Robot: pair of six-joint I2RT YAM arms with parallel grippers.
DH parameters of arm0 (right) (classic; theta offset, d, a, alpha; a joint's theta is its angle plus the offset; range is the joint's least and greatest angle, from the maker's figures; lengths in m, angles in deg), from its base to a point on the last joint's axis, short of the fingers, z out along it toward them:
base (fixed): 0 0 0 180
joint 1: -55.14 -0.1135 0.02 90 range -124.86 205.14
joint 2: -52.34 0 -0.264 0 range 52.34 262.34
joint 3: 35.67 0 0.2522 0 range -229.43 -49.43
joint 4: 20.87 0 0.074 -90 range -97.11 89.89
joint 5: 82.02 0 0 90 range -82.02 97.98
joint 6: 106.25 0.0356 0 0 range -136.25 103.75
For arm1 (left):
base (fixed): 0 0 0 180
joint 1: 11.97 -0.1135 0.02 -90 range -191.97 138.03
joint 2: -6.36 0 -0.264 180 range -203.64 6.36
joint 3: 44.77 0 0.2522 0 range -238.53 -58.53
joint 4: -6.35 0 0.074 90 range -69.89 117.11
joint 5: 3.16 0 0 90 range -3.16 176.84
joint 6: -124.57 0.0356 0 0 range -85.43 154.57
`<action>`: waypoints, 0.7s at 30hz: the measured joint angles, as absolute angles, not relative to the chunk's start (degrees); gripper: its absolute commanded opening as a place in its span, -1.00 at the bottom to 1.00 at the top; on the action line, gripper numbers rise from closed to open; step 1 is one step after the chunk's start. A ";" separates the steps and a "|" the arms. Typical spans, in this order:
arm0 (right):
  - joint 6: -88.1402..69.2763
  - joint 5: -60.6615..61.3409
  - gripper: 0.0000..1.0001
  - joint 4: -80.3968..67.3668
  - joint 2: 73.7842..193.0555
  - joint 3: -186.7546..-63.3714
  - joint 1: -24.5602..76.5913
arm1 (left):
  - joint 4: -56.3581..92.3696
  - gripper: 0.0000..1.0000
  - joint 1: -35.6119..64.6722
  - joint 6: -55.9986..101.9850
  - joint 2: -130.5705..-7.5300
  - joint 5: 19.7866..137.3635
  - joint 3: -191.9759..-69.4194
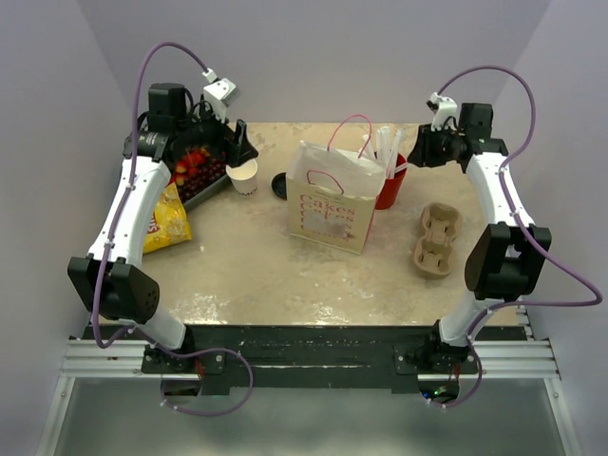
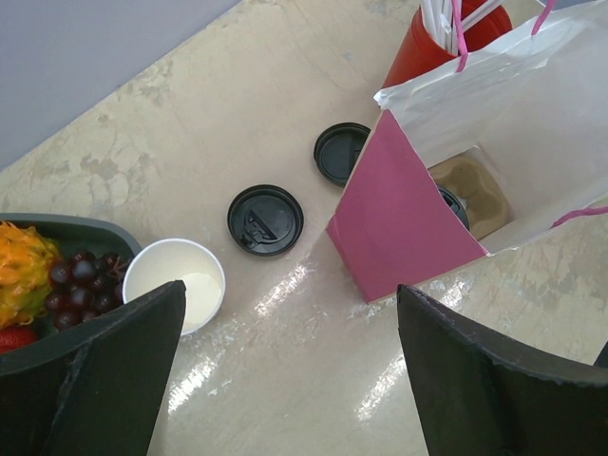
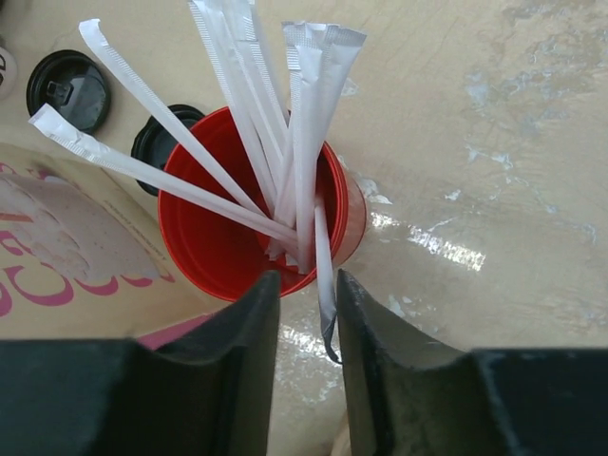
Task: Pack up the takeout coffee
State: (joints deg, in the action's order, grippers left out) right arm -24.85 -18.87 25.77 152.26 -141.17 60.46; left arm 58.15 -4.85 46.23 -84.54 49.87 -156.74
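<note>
The white paper cup (image 1: 243,177) stands open and lidless at the back left, next to the fruit tray; it also shows in the left wrist view (image 2: 176,285). Two black lids (image 2: 265,219) (image 2: 342,152) lie flat between the cup and the paper bag (image 1: 332,195). My left gripper (image 1: 241,152) (image 2: 294,380) is open and empty, hovering just above and beside the cup. My right gripper (image 1: 420,155) (image 3: 309,313) is over the red cup of straws (image 3: 256,228). Its jaws stand narrowly apart, with one wrapped straw's end (image 3: 326,313) hanging between them against the right finger.
The open bag (image 2: 408,218) holds a brown carrier (image 2: 480,190) with a black lid partly showing. A dark tray of fruit (image 1: 195,171) and a yellow snack bag (image 1: 171,220) sit at the left. A brown cardboard cup carrier (image 1: 437,237) lies at the right.
</note>
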 measured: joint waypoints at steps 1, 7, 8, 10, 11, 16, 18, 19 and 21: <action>-24.54 -18.87 -0.53 25.69 152.26 -141.17 60.46 | 58.17 0.92 -4.85 46.26 -84.69 49.87 -156.85; -23.21 -18.56 -0.92 24.68 152.24 -141.17 60.46 | 58.02 0.92 -4.85 46.19 -85.06 49.84 -157.66; -23.10 -18.52 -0.93 24.64 152.19 -141.17 60.46 | 57.98 0.92 -4.85 46.21 -85.06 49.84 -157.75; -23.14 -18.30 -0.98 24.70 151.84 -141.17 60.46 | 57.93 0.92 -4.85 46.19 -85.06 49.84 -157.77; -23.23 -18.21 -0.99 24.72 151.56 -141.17 60.46 | 57.95 0.92 -4.85 46.17 -85.06 49.82 -157.77; -23.80 -16.73 -1.00 26.89 148.17 -143.27 60.46 | 57.89 0.92 -4.83 46.08 -85.06 49.12 -157.77; -24.04 -16.16 -1.00 28.24 145.81 -145.50 60.46 | 57.78 0.92 -4.85 45.91 -85.06 48.51 -157.77; -24.15 -15.70 -1.00 28.90 144.48 -146.73 60.46 | 57.67 0.92 -4.85 45.80 -85.04 48.25 -157.77; -24.26 -15.07 -1.00 29.60 140.87 -148.89 60.46 | 57.47 0.92 -4.83 45.60 -84.97 47.57 -157.77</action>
